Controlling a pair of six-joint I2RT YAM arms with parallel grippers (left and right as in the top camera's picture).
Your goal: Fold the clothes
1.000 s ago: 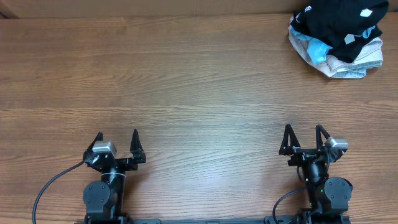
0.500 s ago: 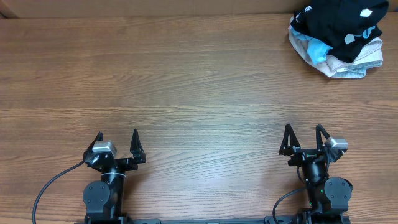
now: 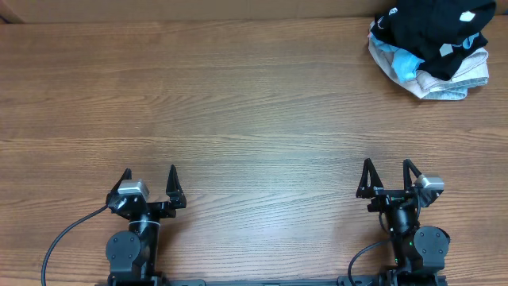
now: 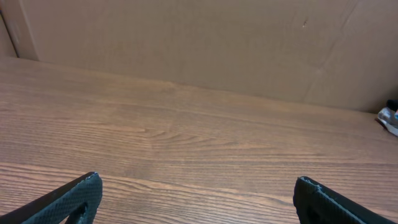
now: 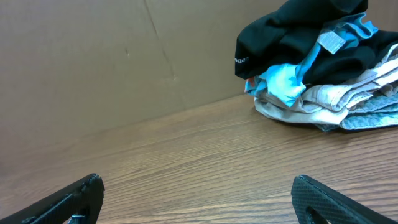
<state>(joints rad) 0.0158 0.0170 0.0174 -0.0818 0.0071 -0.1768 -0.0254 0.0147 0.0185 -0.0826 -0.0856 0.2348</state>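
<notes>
A pile of clothes (image 3: 432, 48) lies at the table's far right corner, a black garment on top of light blue, white and grey ones. It also shows in the right wrist view (image 5: 317, 68), and its edge barely shows in the left wrist view (image 4: 390, 115). My left gripper (image 3: 149, 176) is open and empty at the near left edge of the table (image 3: 238, 119); its fingers show in the left wrist view (image 4: 198, 190). My right gripper (image 3: 386, 168) is open and empty at the near right; its fingers show in the right wrist view (image 5: 198, 186). Both are far from the pile.
A brown cardboard wall (image 4: 186, 43) stands along the table's far edge, also in the right wrist view (image 5: 93, 56). The wooden table surface stretches bare between the grippers and the pile.
</notes>
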